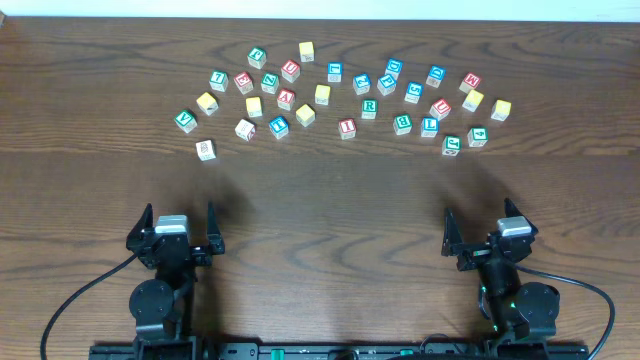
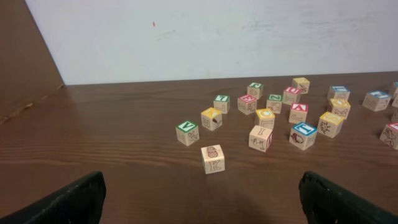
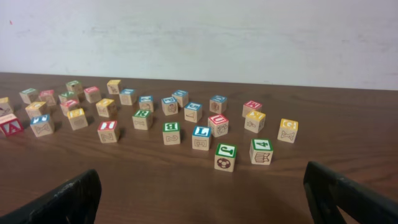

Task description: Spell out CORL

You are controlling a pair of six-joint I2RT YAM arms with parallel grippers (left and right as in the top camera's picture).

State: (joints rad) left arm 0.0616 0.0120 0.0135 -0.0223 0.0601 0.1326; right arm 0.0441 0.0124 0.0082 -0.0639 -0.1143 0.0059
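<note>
The small coloured wooden letter cubes, upper centre, are judged light, rigid, perhaps slick; opposite flat sides should be pinched. The left gripper and right gripper are spread wide.

both arms are matte black. the left arm carries a pale grey block on its wrist, with a round joint housing at its near end. a thin black cable trails off to the left. the right arm has a matching grey cap, small green glints and a looping black lead on its right. the fingers are dark, blunt wedges with a faintly grainy surface.
</note>
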